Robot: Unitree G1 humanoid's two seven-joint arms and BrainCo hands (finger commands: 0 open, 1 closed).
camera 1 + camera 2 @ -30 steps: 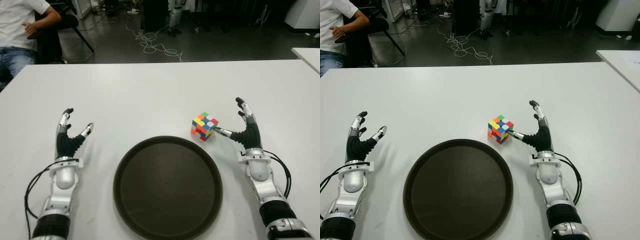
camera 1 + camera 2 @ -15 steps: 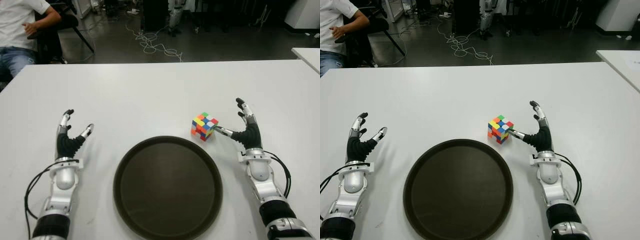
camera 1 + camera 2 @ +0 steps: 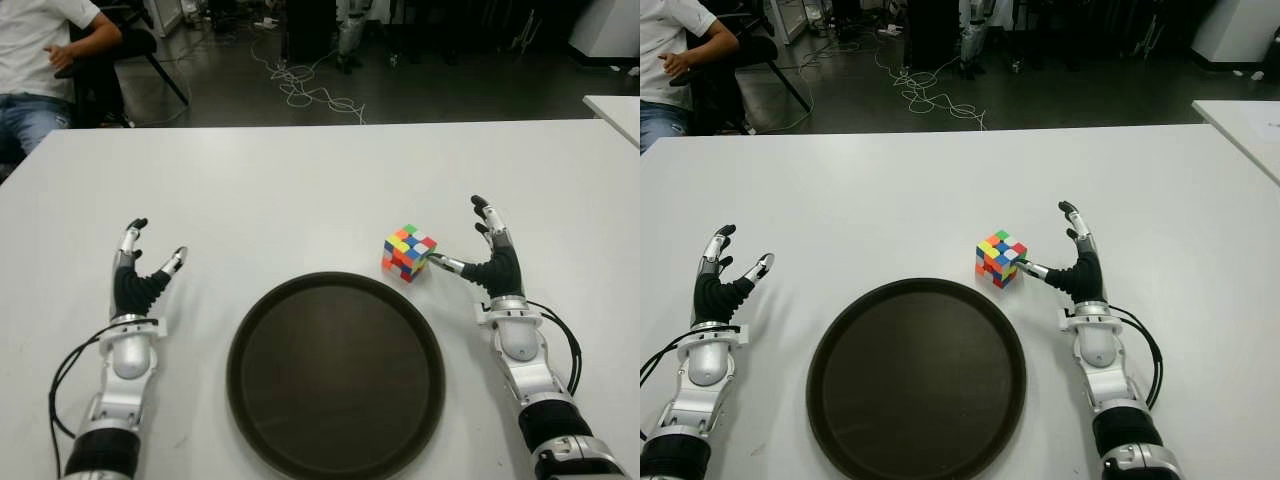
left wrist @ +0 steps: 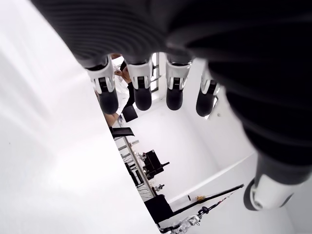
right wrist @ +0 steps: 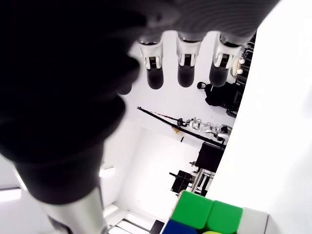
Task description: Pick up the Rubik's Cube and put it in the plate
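the right hand (image 3: 492, 262) sits just right of the one rubik's cube (image 3: 408, 252), fingers spread and holding nothing, its thumb tip reaching to the cube's near right edge; whether it quite touches is hard to tell. the cube stands on the white worktop (image 3: 300, 190), just beyond the upper right rim of the one round dark plate (image 3: 335, 375), outside it. the left hand (image 3: 138, 280) shows well to the left of the plate, fingers apart and empty. in the right wrist view only a corner of the cube shows, cut off at the edge. one seated person (image 3: 40, 60) is partly cut off beyond the worktop's far left corner.
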